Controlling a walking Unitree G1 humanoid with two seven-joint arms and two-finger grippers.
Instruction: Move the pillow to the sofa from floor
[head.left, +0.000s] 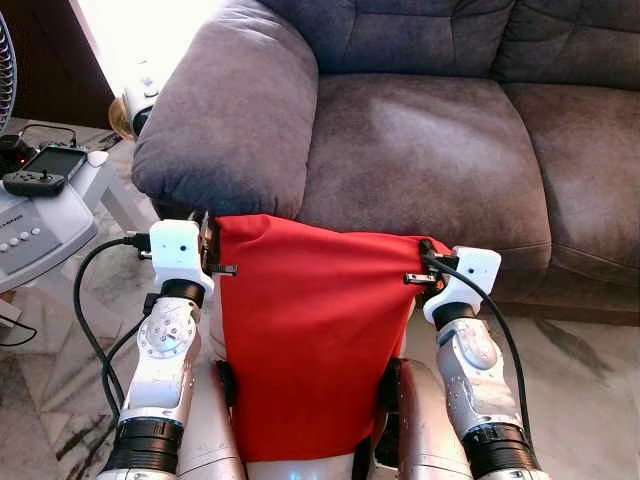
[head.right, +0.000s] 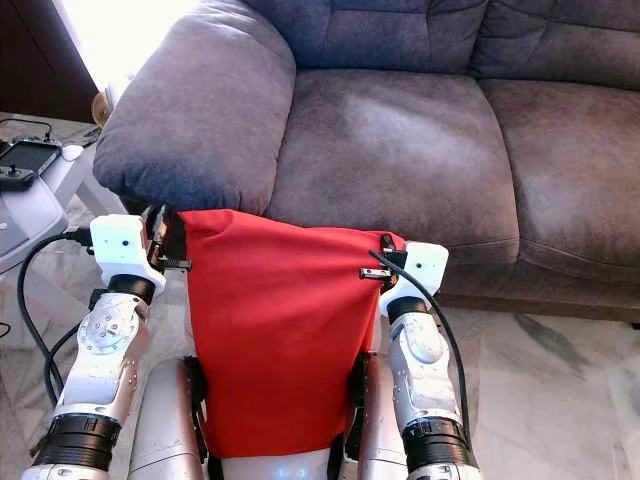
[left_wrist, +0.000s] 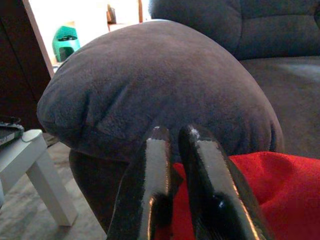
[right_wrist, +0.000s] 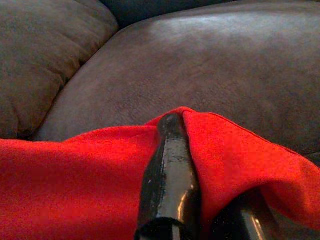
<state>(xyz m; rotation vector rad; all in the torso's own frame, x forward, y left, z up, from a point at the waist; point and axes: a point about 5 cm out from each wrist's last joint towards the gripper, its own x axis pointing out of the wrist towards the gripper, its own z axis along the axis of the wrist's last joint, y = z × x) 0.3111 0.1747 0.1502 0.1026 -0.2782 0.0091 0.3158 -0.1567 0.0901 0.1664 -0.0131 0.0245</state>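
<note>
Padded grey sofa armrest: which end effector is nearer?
Left. The left end effector grips the red fabric pillow right below the armrest; the right end effector holds the opposite corner, before the seat cushion.

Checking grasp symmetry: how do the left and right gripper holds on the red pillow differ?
The left gripper pinches the red pillow at its top corner, beside the sofa armrest. The right gripper holds the other top corner with cloth folded over its fingers, facing the seat cushion. Both are shut on the pillow at similar height.

Pillow (head.left: 305, 340) hangs btwn both pincers, just before sofa (head.left: 420, 150); table (head.left: 55, 215) left.
</note>
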